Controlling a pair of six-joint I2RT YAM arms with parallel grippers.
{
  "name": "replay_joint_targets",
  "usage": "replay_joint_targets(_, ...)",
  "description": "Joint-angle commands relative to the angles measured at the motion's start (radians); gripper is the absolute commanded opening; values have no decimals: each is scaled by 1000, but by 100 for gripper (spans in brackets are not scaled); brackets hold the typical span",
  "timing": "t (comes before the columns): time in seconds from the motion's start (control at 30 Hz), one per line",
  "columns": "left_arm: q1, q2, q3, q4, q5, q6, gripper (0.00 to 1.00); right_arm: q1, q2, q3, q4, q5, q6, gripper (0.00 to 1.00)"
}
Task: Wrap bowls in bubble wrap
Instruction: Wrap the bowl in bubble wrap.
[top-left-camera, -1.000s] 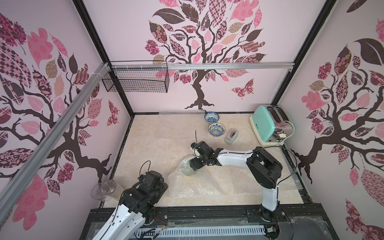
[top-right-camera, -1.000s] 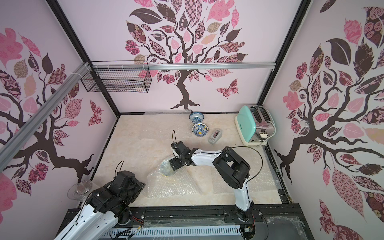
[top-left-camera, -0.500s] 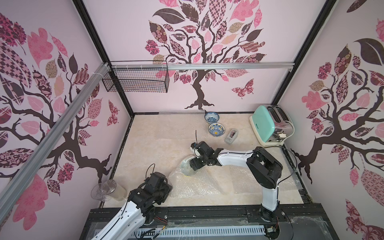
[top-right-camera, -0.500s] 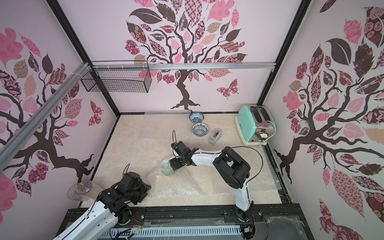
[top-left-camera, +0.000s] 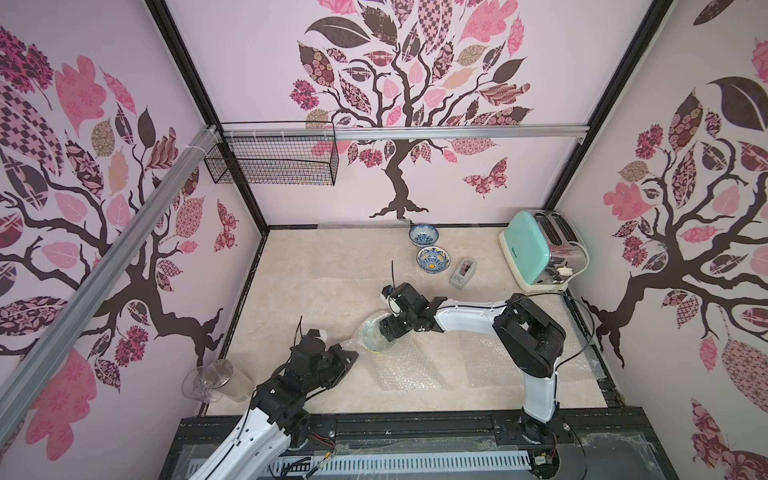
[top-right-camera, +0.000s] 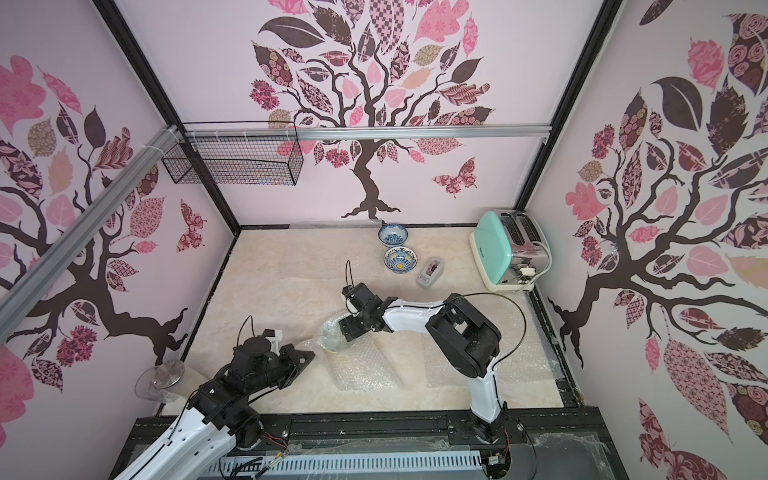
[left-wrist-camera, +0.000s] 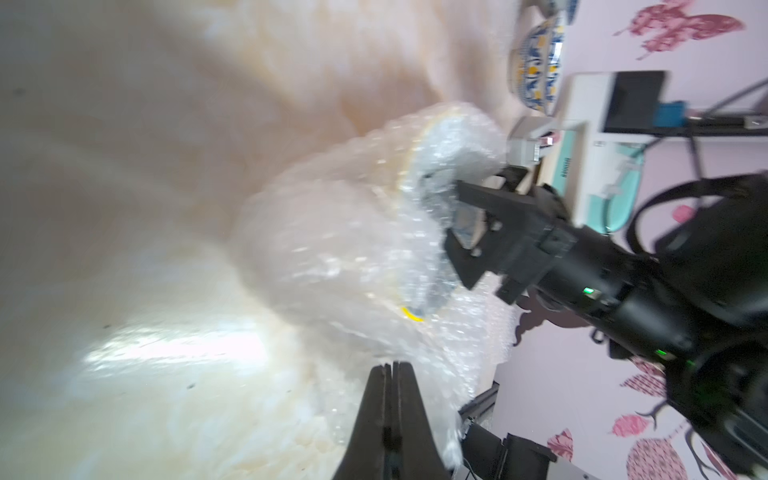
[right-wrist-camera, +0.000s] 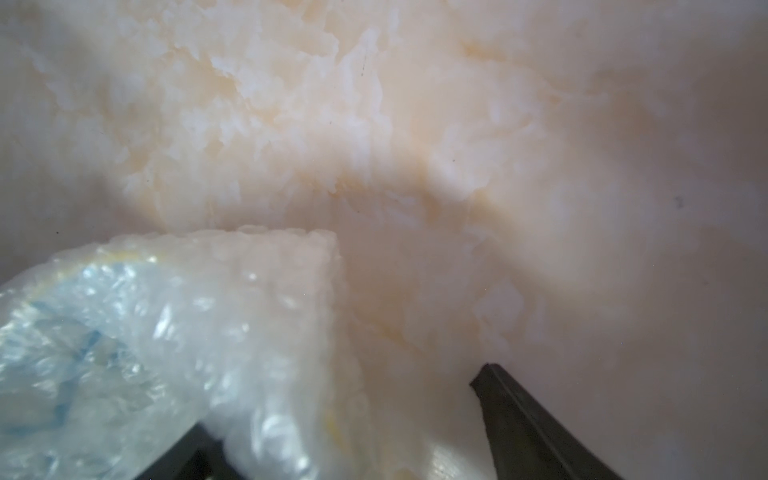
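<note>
One half-wrapped bowl (top-left-camera: 371, 332) leans against spread right fingers (left-wrist-camera: 482, 197), apparently propped for wrapping, while left fingers (left-wrist-camera: 376, 399) press together at the edge of the bubble wrap (top-left-camera: 409, 368).

The left arm (top-left-camera: 266, 415) has swung forward and inward over the counter (top-left-camera: 324, 291), carrying the left end effector (top-left-camera: 351, 356) from the near left edge up to the near corner of the bubble wrap (top-left-camera: 401, 368). Its jaws, parted a second ago, have closed. In the left wrist view the fingers (left-wrist-camera: 376, 399) press flat together at the wrap's edge, and whether film is caught between them cannot be made out.
</note>
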Motion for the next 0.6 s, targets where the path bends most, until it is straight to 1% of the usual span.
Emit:
replay_joint_targets(0.0,0,5,16,147,39,99,0,-7,30,-41,-92,3,5,83)
replay_joint_targets(0.13,-1,84,21,249,29,163,0,-7,33,-41,-89,-3,6,83)
replay_joint_targets(0.3,1,262,80,326,52,255,0,-7,37,-43,-88,-3,6,83)
replay_joint_targets(0.57,6,482,156,403,51,313,0,-7,36,-44,-85,-5,6,83)
